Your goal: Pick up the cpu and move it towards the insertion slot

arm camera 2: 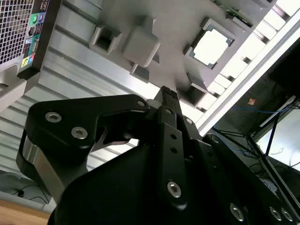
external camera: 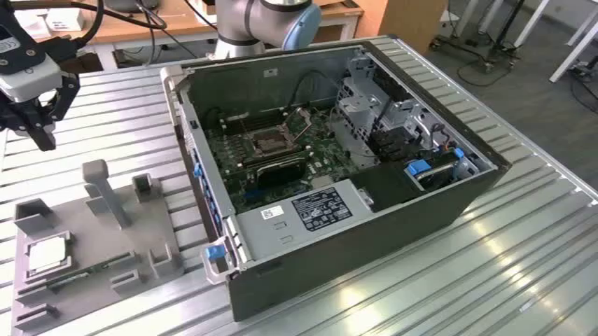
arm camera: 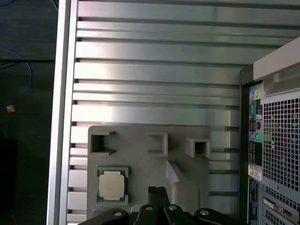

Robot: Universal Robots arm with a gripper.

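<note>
The cpu [external camera: 47,255] lies flat, silvery top up, in a square pocket of the grey holder plate [external camera: 94,238] at the exterior view's left; both wrist views also catch the cpu [arm camera 2: 211,47] [arm camera: 112,184]. My gripper [external camera: 43,142] hangs above the slatted table, behind the plate and well clear of the cpu, its fingers shut together with nothing between them. The gripper [arm camera: 157,191] [arm camera 2: 168,91] looks much bigger in the second wrist view than in the first. The insertion slot [external camera: 274,142], a silver-framed square with a dark centre, sits on the green board inside the open computer case [external camera: 374,231].
Upright grey posts [external camera: 103,189] and small blocks stand on the holder plate, and a green memory stick [external camera: 80,274] lies near its front. The case's tall walls ring the board. The table's edge [arm camera: 61,117] runs close beside the plate. The arm's base [external camera: 257,28] stands behind the case.
</note>
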